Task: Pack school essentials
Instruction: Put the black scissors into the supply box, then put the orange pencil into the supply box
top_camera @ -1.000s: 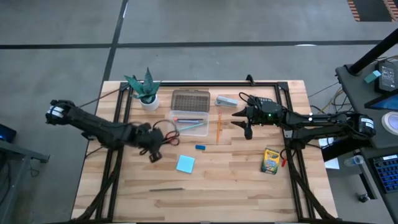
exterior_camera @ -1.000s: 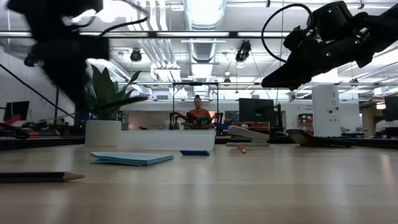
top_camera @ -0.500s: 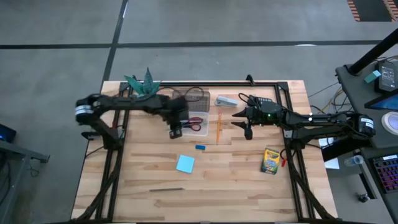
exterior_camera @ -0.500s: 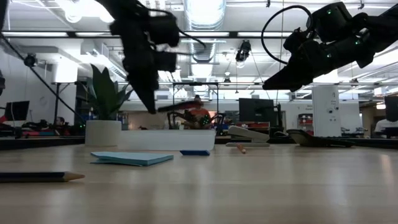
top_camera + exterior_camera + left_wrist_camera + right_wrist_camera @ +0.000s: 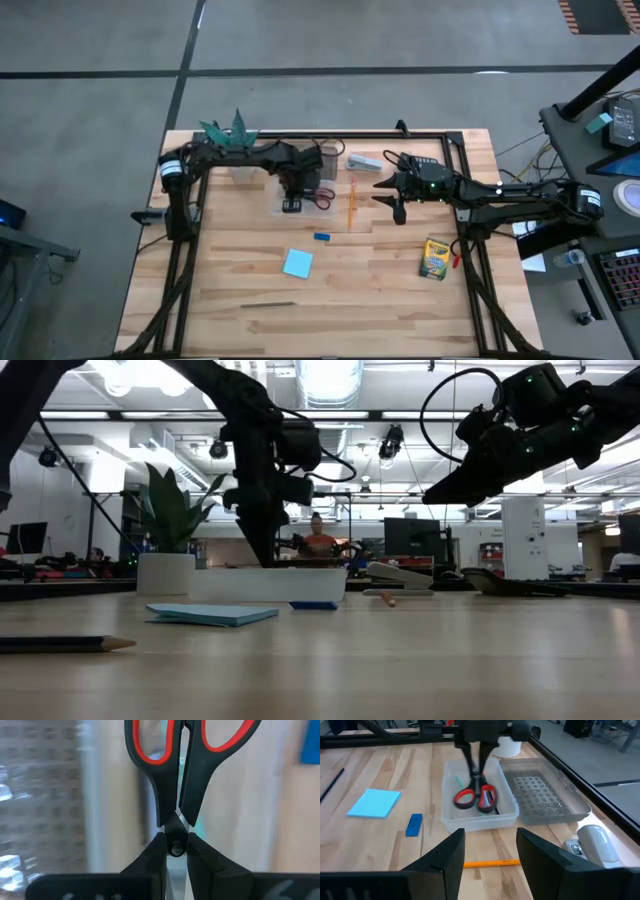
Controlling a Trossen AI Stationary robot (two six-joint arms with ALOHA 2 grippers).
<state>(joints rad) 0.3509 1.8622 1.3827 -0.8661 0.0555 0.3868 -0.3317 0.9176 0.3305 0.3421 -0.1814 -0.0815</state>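
Note:
The red-handled scissors point(image 5: 475, 798) hang handles-down inside the clear plastic box point(image 5: 476, 823), under my left gripper point(image 5: 175, 852), which is shut on them over the box point(image 5: 300, 205). A teal pen point(image 5: 457, 781) lies in the box. My right gripper point(image 5: 394, 197) hovers open above the table, right of the orange pencil point(image 5: 352, 203). On the table lie the light-blue notepad point(image 5: 297, 263), blue eraser point(image 5: 321, 237), crayon box point(image 5: 434, 258) and grey pencil point(image 5: 268, 305). My left gripper pinches the scissors at their pivot point(image 5: 175, 849), one finger point(image 5: 150, 862) on each narrow edge. The fingers come from above, pointing down. The red handles point(image 5: 465, 798) hang below inside the box; whether they touch its floor, I cannot tell. The blades are partly hidden behind the fingers.
The box's open meshed lid point(image 5: 545, 795) lies on its far side. A grey stapler point(image 5: 364, 161) sits beyond the orange pencil, and a potted plant point(image 5: 235, 140) stands at the far left. Black frame rails point(image 5: 190, 260) run along the table's sides.
My left gripper, shut on the scissors, has swung from the table's left-middle toward the far edge and right, to a place over the clear box. It has tipped to point down, and the scissors' handles now hang inside the box. My right arm has kept still.

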